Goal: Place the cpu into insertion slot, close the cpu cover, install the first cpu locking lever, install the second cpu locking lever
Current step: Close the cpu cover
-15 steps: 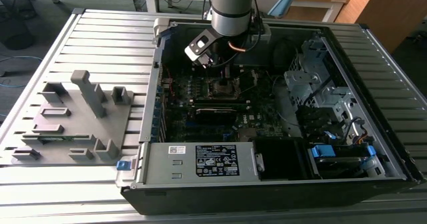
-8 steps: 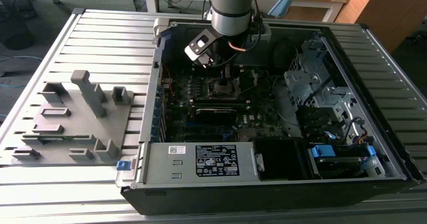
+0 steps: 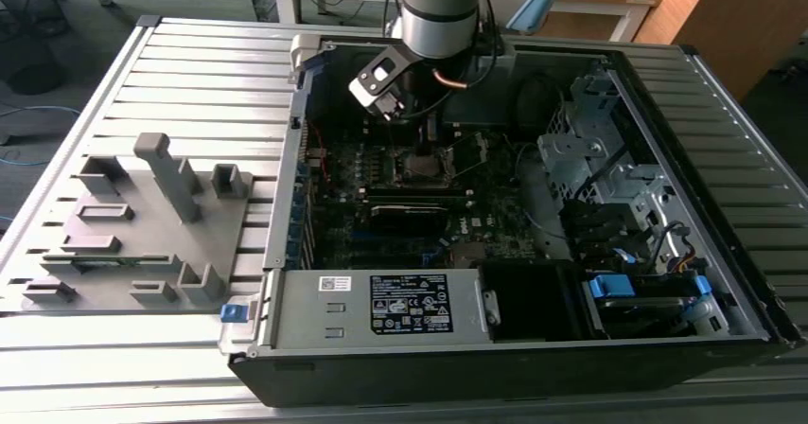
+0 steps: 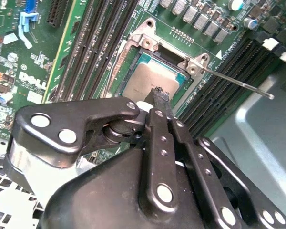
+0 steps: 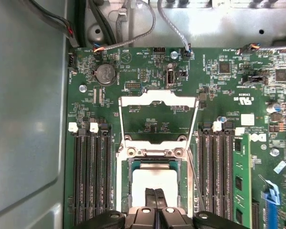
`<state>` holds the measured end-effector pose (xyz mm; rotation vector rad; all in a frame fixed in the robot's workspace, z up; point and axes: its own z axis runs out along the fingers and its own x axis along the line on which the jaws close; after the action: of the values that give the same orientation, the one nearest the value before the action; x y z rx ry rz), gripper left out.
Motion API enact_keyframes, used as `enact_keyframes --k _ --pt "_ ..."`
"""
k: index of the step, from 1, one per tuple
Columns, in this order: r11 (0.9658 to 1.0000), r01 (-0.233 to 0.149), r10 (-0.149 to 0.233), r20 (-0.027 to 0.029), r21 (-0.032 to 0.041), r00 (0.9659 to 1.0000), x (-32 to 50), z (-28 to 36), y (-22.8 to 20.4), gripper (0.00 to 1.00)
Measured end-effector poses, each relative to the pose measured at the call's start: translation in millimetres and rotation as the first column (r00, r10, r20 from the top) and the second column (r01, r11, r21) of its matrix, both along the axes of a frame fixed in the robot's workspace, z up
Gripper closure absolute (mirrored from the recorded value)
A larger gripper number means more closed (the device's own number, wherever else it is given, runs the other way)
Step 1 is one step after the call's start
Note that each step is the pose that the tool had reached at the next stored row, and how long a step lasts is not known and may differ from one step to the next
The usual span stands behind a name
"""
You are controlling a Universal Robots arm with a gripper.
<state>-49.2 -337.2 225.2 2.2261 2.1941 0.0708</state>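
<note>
Starting with the exterior view, an open computer case (image 3: 505, 367) lies on a slatted metal bench (image 3: 202, 83), with a grey plastic fixture (image 3: 139, 225) on the bench at the exterior view's left. The arm (image 3: 436, 8) reaches down into the case, and its claw (image 3: 426, 148) hangs right above the insertion slot (image 3: 427, 168) on the motherboard. A labelled power supply box (image 3: 404, 306) sits at the case's near edge, well apart from the slot.

In the second wrist view, the claw (image 4: 160, 95) is clenched, its 2 fingers (image 4: 158, 124) pressed together with nothing between them. Their tip sits over one edge of the cpu (image 4: 148, 81), whose dull grey top lies flat inside the insertion slot (image 4: 155, 53). Whether the tip touches the chip cannot be told. 1 thin locking lever (image 4: 238, 85) sticks out sideways from a silver bracket at the slot's corner, unlatched, passing over the black memory slots (image 4: 219, 100).

In the first wrist view, the cpu (image 5: 155, 179) is seated in the insertion slot (image 5: 124, 183), and the clenched claw (image 5: 155, 193) is over its near edge. The cpu cover (image 5: 158, 101) is swung open, away from the chip, and green board shows through its square cut-out. The thin lever (image 5: 196, 181) runs along one side of the slot, between it and a bank of memory slots (image 5: 214, 176). A coin battery (image 5: 105, 73) sits on the board beyond the cover
</note>
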Motion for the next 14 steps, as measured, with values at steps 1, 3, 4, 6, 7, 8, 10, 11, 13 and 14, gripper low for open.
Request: enact_keyframes --k 1,3,4,6,7,8,10,11,13,14 --pt "1.0000 0.000 0.000 0.0001 0.0001 1.0000 0.0 2.3 0.0 0.89" --pt "1.0000 0.000 0.000 0.0000 0.0000 1.0000 0.0 7.4 0.0 0.89" --pt "1.0000 0.000 0.000 0.0000 0.0001 1.0000 0.0 10.2 0.0 0.89" --pt "1.0000 0.000 0.000 0.0000 0.0001 1.0000 0.0 16.0 0.0 0.89" --pt "1.0000 0.000 0.000 0.0000 0.0000 1.0000 0.0 18.8 0.0 0.89" --pt "1.0000 0.000 0.000 0.0000 0.0000 1.0000 0.0 21.6 0.0 0.89" --pt "1.0000 0.000 0.000 0.0001 0.0001 1.0000 0.0 26.4 0.0 0.89" --pt "1.0000 0.000 0.000 0.0000 0.0000 1.0000 0.0 28.2 0.0 0.89" --pt "1.0000 0.000 0.000 0.0001 0.0002 1.0000 0.0 28.9 0.0 0.89" --pt "1.0000 0.000 0.000 0.0001 0.0001 1.0000 0.0 29.0 0.0 0.89"
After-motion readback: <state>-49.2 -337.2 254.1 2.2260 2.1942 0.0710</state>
